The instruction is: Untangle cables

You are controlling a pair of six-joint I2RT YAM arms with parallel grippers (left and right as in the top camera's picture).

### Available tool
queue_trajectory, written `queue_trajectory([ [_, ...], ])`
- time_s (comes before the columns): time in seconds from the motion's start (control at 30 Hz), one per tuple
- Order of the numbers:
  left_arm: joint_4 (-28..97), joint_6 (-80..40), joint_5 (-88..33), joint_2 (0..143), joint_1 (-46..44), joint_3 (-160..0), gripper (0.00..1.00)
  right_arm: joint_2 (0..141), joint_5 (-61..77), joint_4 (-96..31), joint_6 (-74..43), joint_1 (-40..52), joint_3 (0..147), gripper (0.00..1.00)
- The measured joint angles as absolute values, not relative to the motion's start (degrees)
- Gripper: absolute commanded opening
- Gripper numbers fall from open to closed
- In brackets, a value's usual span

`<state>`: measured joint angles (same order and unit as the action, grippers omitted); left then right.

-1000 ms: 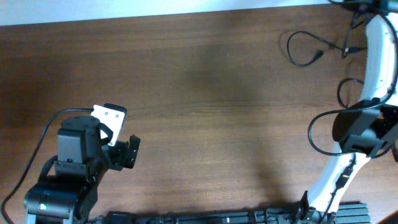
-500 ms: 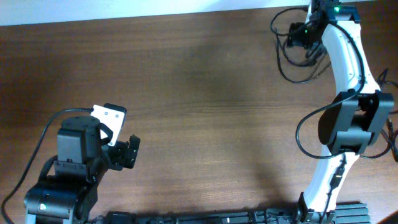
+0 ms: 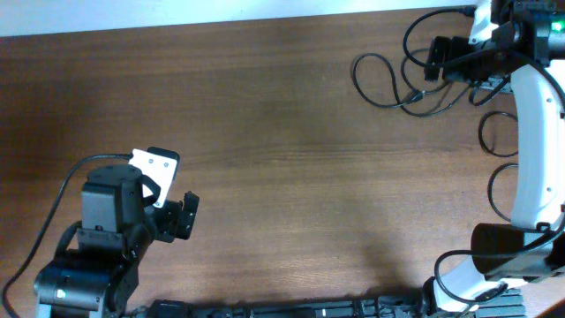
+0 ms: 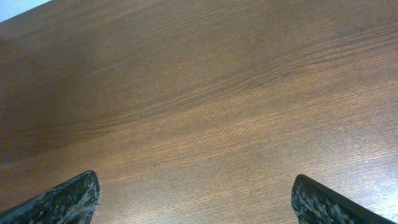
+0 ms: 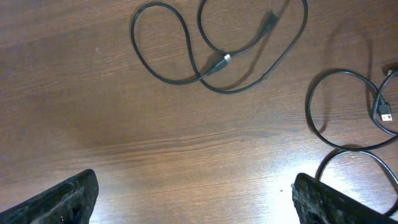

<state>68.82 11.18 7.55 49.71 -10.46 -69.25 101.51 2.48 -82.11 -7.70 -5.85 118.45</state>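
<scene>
Since the cables (image 5: 227, 91) look thin, light and limp, pinch a loop just beside the metallic plug (image 5: 225, 58); right gripper (image 5: 194, 180) and left gripper (image 4: 196, 179) both spread wide, empty.

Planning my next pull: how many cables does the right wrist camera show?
2: one looped cable top centre, a second cable curling off the right edge; more may be hidden.

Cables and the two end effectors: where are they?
cables (image 5: 217, 63): right wrist view, on a plug's body.
left end effector (image 4: 196, 202): left wrist view, midway between fingertips.
right end effector (image 5: 198, 202): right wrist view, midway between fingertips.
</scene>
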Motion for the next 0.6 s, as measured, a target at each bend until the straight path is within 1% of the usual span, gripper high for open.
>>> queue_trajectory([
  [0.37, 68.8, 11.2, 7.6, 49.7, -10.5, -69.3, 0.99, 101.5, 2.7, -82.1, -7.7, -5.8, 118.5, 0.99],
  [0.4, 68.8, 11.2, 7.6, 49.7, -10.5, -69.3, 0.99, 101.5, 4.6, -82.0, -7.8, -5.3, 118.5, 0.99],
  [0.43, 68.8, 11.2, 7.6, 49.7, -10.5, -69.3, 0.99, 101.4, 5.9, -81.1, -7.9, -3.1, 118.4, 0.99],
  [0.47, 68.9, 11.2, 7.6, 49.7, -10.5, -69.3, 0.99, 101.1, 5.2, -76.6, -8.3, -0.9, 118.0, 0.99],
  [0.53, 68.8, 11.2, 7.6, 49.7, -10.5, -69.3, 0.99, 98.5, 1.3, -72.8, -8.6, 7.8, 116.8, 0.99],
  [0.6, 68.8, 11.2, 7.6, 49.7, -10.5, -69.3, 0.99, 93.4, -3.3, -66.5, -9.1, 11.1, 110.3, 0.99],
])
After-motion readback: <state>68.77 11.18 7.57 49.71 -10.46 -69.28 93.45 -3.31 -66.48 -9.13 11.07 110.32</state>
